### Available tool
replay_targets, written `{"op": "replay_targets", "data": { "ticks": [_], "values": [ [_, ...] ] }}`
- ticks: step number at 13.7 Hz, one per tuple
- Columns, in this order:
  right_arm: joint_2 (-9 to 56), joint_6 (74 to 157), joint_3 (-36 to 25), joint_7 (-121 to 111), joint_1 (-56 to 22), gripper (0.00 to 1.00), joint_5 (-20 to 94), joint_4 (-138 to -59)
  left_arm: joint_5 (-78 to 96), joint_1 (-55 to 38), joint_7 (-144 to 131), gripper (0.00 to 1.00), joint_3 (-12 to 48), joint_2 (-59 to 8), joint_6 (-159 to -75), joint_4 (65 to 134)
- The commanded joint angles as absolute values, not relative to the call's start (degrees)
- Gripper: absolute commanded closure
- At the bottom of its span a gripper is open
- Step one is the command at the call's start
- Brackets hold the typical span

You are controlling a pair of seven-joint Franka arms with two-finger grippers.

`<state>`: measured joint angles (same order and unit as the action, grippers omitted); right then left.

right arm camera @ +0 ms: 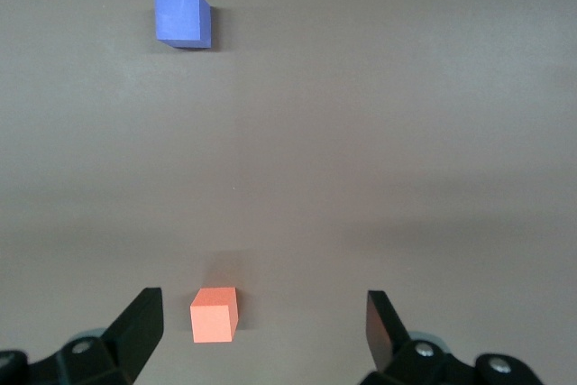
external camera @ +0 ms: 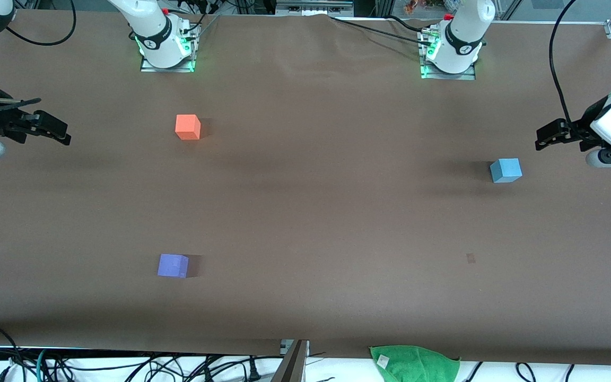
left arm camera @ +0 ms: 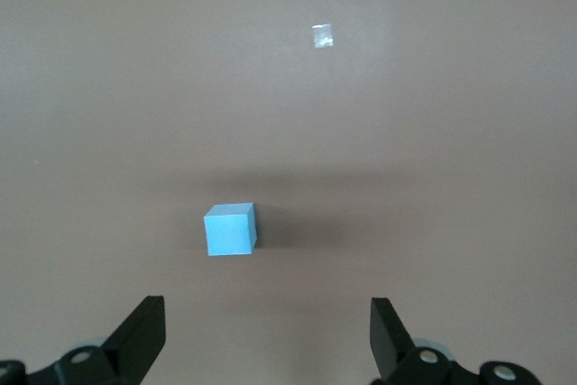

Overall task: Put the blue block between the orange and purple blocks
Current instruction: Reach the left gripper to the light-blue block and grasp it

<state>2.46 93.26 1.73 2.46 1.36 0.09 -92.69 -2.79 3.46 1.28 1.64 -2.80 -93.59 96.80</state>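
While neither arm holds anything, the task looks unstarted: the left gripper [left arm camera: 266,335] hangs with jaws wide apart, the blue block [left arm camera: 231,229] lying on the table just ahead of the gap between them. The right gripper [right arm camera: 261,331] waits, jaws spread, over the orange block [right arm camera: 215,314], the purple block [right arm camera: 183,19] well ahead. Next, I judge, the left gripper must drop astride the blue cube. The brown table cover [external camera: 305,212] is matte; a green cloth [external camera: 414,363] sits at its edge.
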Motion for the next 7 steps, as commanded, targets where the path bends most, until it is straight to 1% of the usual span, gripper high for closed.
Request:
{"op": "replay_targets", "data": {
  "ticks": [1, 3, 4, 5, 7],
  "values": [
    [1.8, 93.3, 1.8, 2.0, 1.6, 0.01, 0.2, -93.2, -7.3, 3.9, 1.8, 0.0, 2.0, -5.9, -95.3, 96.8],
    [1.8, 93.4, 1.8, 2.0, 1.6, 0.01, 0.2, -93.3, -7.4, 5.7, 1.8, 0.0, 2.0, -9.1, -96.6, 97.1],
    [1.8, 93.3, 1.8, 2.0, 1.6, 0.01, 0.2, -93.2, -7.4, 6.1, 2.3, 0.0, 2.0, -10.8, -98.7, 98.1],
    [1.8, 93.3, 1.8, 2.0, 1.6, 0.01, 0.3, -93.3, -7.4, 8.2, 4.3, 0.0, 2.0, -11.3, -102.4, 100.3],
    [1.8, 93.4, 1.8, 2.0, 1.6, 0.01, 0.3, -93.2, -6.8, 10.7, 7.4, 0.0, 2.1, -11.2, -112.2, 108.9]
  ]
}}
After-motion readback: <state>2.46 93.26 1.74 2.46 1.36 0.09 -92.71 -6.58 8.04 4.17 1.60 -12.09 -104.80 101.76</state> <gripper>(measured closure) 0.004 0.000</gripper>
